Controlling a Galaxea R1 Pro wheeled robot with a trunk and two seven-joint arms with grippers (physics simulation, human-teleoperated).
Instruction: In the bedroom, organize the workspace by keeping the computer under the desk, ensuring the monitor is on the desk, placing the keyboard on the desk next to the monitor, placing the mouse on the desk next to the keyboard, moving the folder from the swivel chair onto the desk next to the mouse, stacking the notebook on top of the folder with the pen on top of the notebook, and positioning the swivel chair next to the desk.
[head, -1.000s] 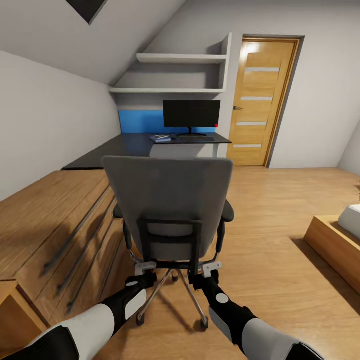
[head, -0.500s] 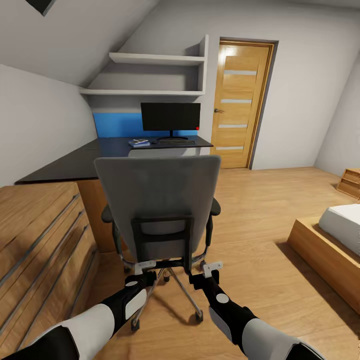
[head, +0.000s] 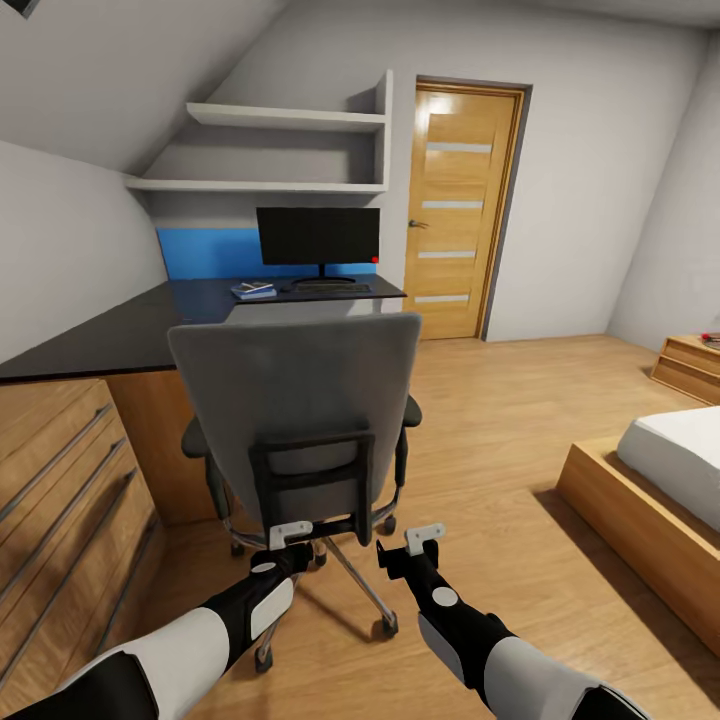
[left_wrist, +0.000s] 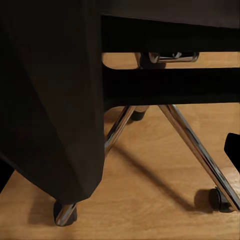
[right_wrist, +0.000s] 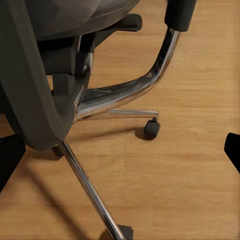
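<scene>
The swivel chair (head: 300, 400) stood on the wooden floor (head: 500, 440) with its grey back turned to the robot, short of the desk (head: 130, 335) and a little out from that desk's long front edge. That placing suited a push from behind, since the task wants the chair brought up beside the desk.

Both arms reached low toward the rear of the seat. The left gripper (head: 290, 535) sat against the dark frame below the backrest, and the left wrist view showed that frame very close, with the chrome legs and casters beyond it; whether its fingers had closed on the frame could not be told. The right gripper (head: 423, 540) hung just beside the chair's right rear. In the right wrist view dark tips stood at the two sides of the picture with bare floor between them, so it looked spread wide and held nothing.

At the desk's far end the monitor (head: 318, 237) stood upright near the back edge, in front of the blue wall panel (head: 205, 252). The keyboard (head: 325, 288) lay along the front edge just before the monitor's stand. Just left of the keyboard lay the folder (head: 252, 291) with small flat things on it, too small to name; the mouse could not be picked out. The remaining job appeared to be the chair.
</scene>
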